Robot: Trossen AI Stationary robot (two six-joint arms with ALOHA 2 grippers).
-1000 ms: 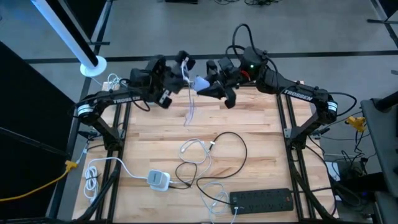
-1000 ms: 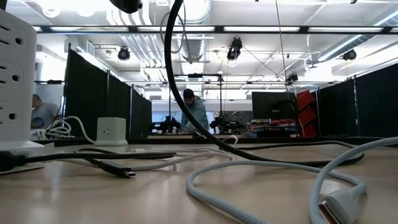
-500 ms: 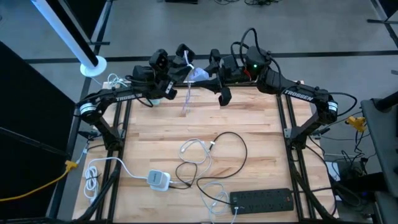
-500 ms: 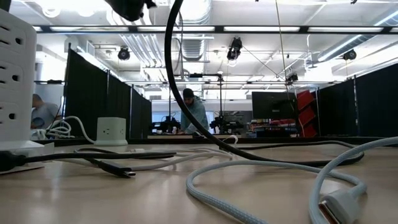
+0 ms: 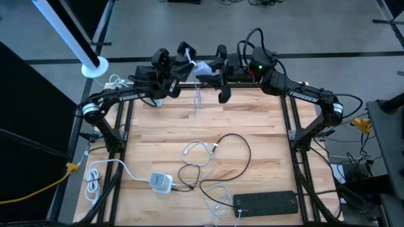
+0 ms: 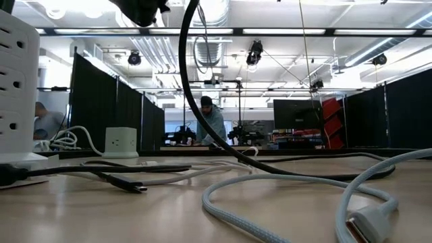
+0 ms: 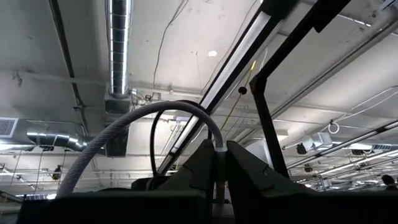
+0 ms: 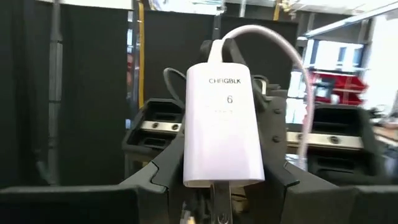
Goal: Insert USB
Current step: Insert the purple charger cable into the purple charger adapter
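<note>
A white charger block [image 8: 222, 118], labelled CHRGBLK, is held high over the table's far edge, with my right gripper [image 8: 222, 163] shut on it. A pale cable [image 8: 297, 74] leaves the block's far end [image 8: 214, 45] and curves away; in the high view the cable [image 5: 197, 94] hangs slack toward the table. My left gripper [image 5: 184, 58] faces the block from the table's left and is shut on this cable [image 7: 143, 121]. The block [image 5: 203, 67] shows between the two grippers. Whether a USB plug sits in the block is hidden. My left gripper pinches the cable at a short white piece [image 7: 219, 148] between its two fingers [image 7: 198, 163]. The cable rises from the fingers in an arc, clear of the table. My right gripper pinches the block's two narrow sides near its near end [image 8: 222, 169] between its fingers [image 8: 169, 167]. It comes level from the table's right. The block points away along the fingers, lifted clear.
On the table lie a white adapter [image 5: 161, 181], a black power strip [image 5: 265, 203] at the near edge, and looped black and white cables [image 5: 208, 157]. A white outlet cube [image 6: 121, 142] and a braided cable [image 6: 270, 209] show low. A person [image 6: 212, 125] is in the room behind.
Both grippers have moved together toward the table's far edge, carrying the charger block and the cable. The cable's hanging end has moved with them.
</note>
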